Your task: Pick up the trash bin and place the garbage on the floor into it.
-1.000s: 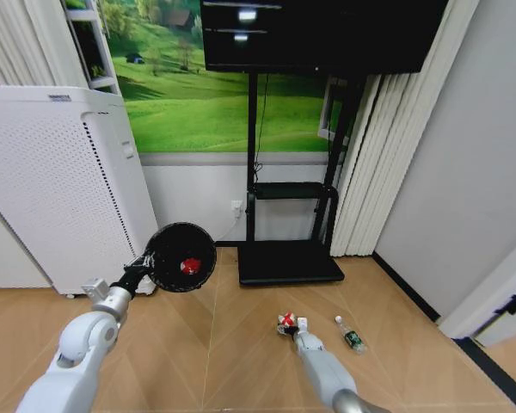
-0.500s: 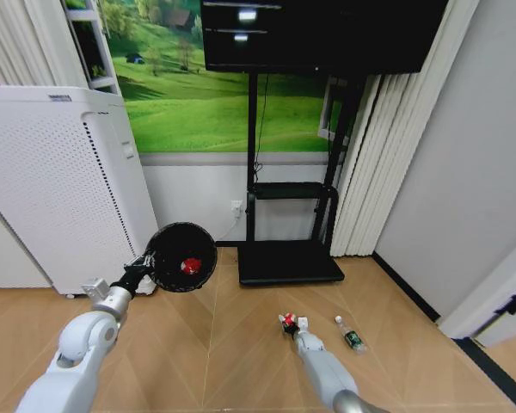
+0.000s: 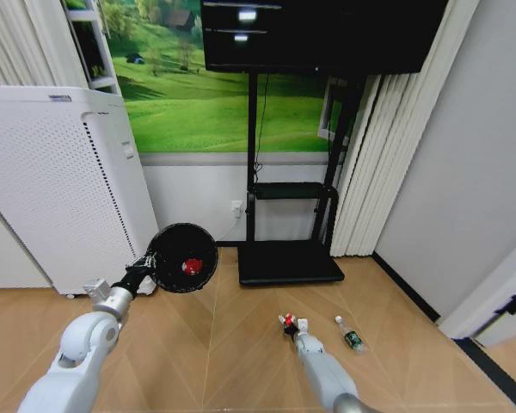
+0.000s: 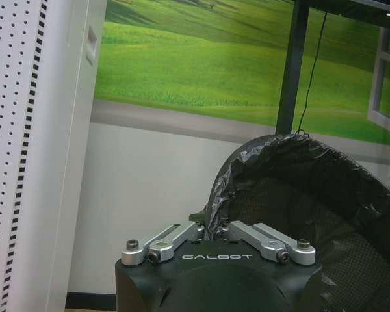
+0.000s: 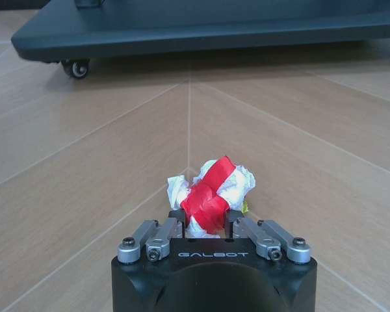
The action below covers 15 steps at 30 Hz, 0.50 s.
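1. Handling first: the crumpled red-and-white wrapper (image 5: pixel 210 195) on the wooden herringbone floor (image 3: pixel 241 361) looks light, soft and springy, so I judge it will squash rather than resist; a hold across its bulky middle seems safest, since loose white edges could tear or slip out.
2. Right gripper (image 5: pixel 205 220) sits low at the floor just in front of the black wheeled TV stand base (image 3: pixel 290 261), its fingers together on the near side of the wrapper, apparently clamped on it.
3. Small clear plastic bottle with a green label (image 3: pixel 350 335) lies on its side just beside that gripper, also in front of the stand base. It looks smooth, round and light, so it may roll or slide under a pinch; across the labelled waist is my suggested hold.
4. Small black round wire-mesh trash bin (image 3: pixel 182 257), lined with a crinkled black plastic bag, hangs in the air to the left of the stand base, tipped so its mouth faces the head camera.
5. Left gripper (image 4: pixel 216 229) is clamped on the bin's rim, pinching mesh and bag together. The mesh looks stiff but light; the glossy liner could slide.
6. Inside the bin a red-and-white piece of litter (image 3: pixel 191 266) already rests.
7. Tall white perforated appliance (image 3: pixel 52 185) stands farther left of the stand base, matte and hard.
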Tool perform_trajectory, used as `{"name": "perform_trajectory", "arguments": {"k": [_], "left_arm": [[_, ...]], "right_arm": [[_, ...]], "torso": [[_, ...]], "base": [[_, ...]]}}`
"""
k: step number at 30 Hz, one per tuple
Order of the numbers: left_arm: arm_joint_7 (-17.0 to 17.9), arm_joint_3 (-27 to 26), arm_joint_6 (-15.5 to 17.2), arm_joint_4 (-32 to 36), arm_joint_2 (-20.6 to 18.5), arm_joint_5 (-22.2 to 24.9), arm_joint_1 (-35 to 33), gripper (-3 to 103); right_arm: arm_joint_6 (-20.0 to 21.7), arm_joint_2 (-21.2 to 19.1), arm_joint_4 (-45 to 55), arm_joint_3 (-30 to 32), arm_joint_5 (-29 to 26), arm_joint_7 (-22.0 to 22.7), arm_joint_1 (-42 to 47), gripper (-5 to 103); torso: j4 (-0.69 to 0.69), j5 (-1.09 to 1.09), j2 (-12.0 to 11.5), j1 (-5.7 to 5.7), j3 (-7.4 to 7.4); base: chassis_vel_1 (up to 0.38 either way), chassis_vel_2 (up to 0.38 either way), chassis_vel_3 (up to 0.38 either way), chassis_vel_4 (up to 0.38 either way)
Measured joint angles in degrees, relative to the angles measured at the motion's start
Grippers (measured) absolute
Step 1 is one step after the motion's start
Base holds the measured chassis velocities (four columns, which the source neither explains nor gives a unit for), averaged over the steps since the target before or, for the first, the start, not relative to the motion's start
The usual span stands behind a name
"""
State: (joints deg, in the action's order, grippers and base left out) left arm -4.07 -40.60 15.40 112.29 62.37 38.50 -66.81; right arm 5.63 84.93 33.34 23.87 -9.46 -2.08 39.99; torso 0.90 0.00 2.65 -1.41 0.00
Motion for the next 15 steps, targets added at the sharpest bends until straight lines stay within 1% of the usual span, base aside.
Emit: {"name": "perform_trajectory", "arguments": {"k": [4, 5, 7, 8, 11, 13, 15], "left_arm": [[-0.2, 0.0, -0.1, -0.1, 0.2, -0.3, -0.3, 4], [-0.2, 0.0, -0.1, -0.1, 0.2, -0.3, -0.3, 4], [-0.3, -0.2, -0.1, 0.0, 0.3, -0.4, -0.8, 4], [-0.3, -0.2, -0.1, 0.0, 0.3, -0.4, -0.8, 4], [-0.3, -0.5, -0.2, 0.2, 0.5, -0.5, -1.2, 4], [-0.3, -0.5, -0.2, 0.2, 0.5, -0.5, -1.3, 4], [-0.3, -0.9, -0.3, -0.2, 0.7, -1.0, -1.5, 4]], "right_arm": [[2.0, -1.1, 7.4, 0.9, -3.5, 0.8, 3.2, 29], [2.0, -1.1, 7.4, 0.9, -3.5, 0.8, 3.2, 29], [2.7, -1.7, 10.6, 1.4, -4.6, 1.1, 4.4, 29], [2.7, -1.7, 10.6, 1.4, -4.6, 1.1, 4.4, 29], [2.3, -3.3, 15.2, 2.7, -7.6, 0.9, 5.6, 29], [2.2, -3.6, 16.3, 3.2, -8.1, 0.7, 6.0, 29], [2.0, -4.1, 20.7, 5.8, -8.7, -0.9, 7.5, 29]], "torso": [[0.00, 0.00, 0.0, 0.00, 0.00], [0.00, 0.00, 0.0, 0.00, 0.00], [0.00, 0.01, 0.0, 0.00, 0.00], [0.00, 0.01, 0.0, 0.00, 0.00], [-0.01, 0.01, 0.0, 0.00, 0.00], [0.00, 0.01, 0.0, 0.00, 0.00], [0.00, 0.00, 0.0, 0.00, 0.00]], "base": [[0.000, 0.000, 0.000, 0.000], [0.000, 0.000, 0.000, 0.000], [0.000, 0.000, 0.000, 0.000], [0.000, 0.000, 0.000, 0.000], [0.000, 0.000, 0.000, 0.000], [0.000, 0.000, 0.000, 0.000], [0.000, 0.000, 0.000, 0.000]]}}
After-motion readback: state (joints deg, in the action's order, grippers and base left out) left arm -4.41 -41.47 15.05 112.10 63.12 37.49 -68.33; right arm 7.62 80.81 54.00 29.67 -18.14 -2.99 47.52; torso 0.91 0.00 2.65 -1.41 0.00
